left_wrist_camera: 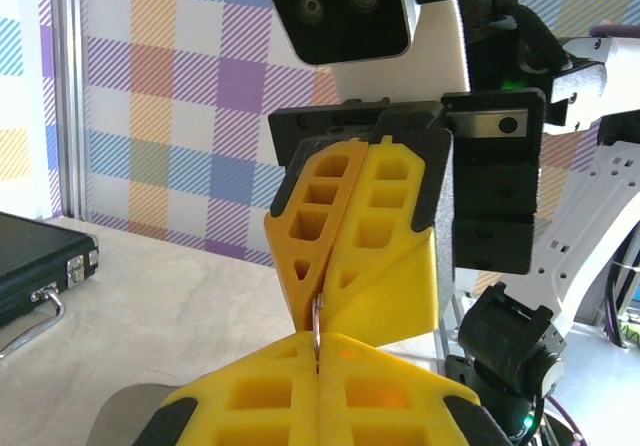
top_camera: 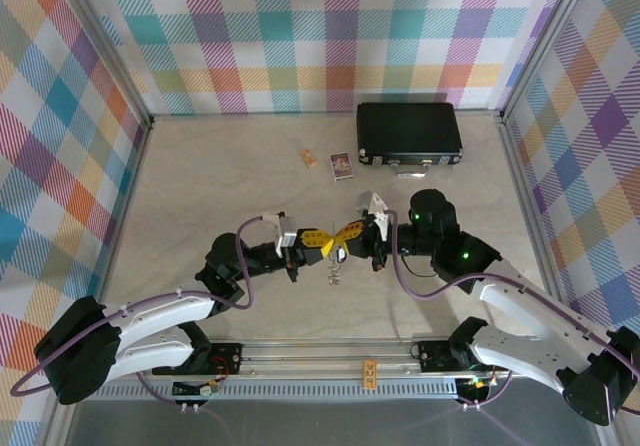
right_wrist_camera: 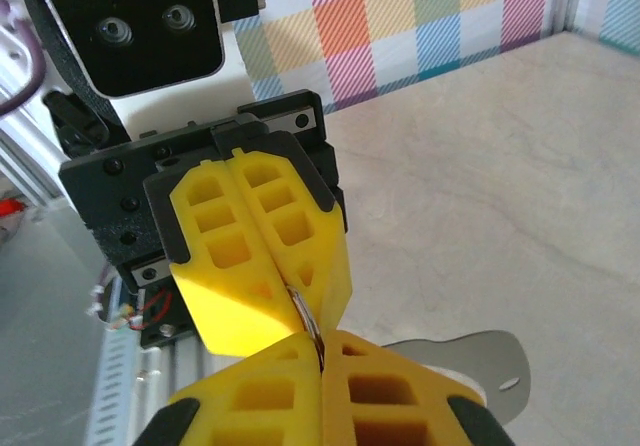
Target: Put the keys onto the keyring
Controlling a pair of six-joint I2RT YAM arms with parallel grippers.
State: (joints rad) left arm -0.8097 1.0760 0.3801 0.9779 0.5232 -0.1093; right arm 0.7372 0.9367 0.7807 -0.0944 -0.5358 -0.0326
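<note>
Steadiness matters here: left gripper [top_camera: 320, 243] and right gripper [top_camera: 349, 232] meet tip to tip above the tabletop [top_camera: 200, 186], both jaws clenched on the thin keyring [left_wrist_camera: 316, 324] between them, keys [top_camera: 334, 271] seemingly dangling just below. Next move likely wants the left gripper opening without loosening the right's pinch.

Pastel plaid walls [top_camera: 300, 36]; pale marbled tabletop [top_camera: 220, 176]; even light.

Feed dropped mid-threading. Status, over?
Left gripper and right gripper shut, tip to tip on keyring. Key hangs below. Case far back, not in the way.
</note>
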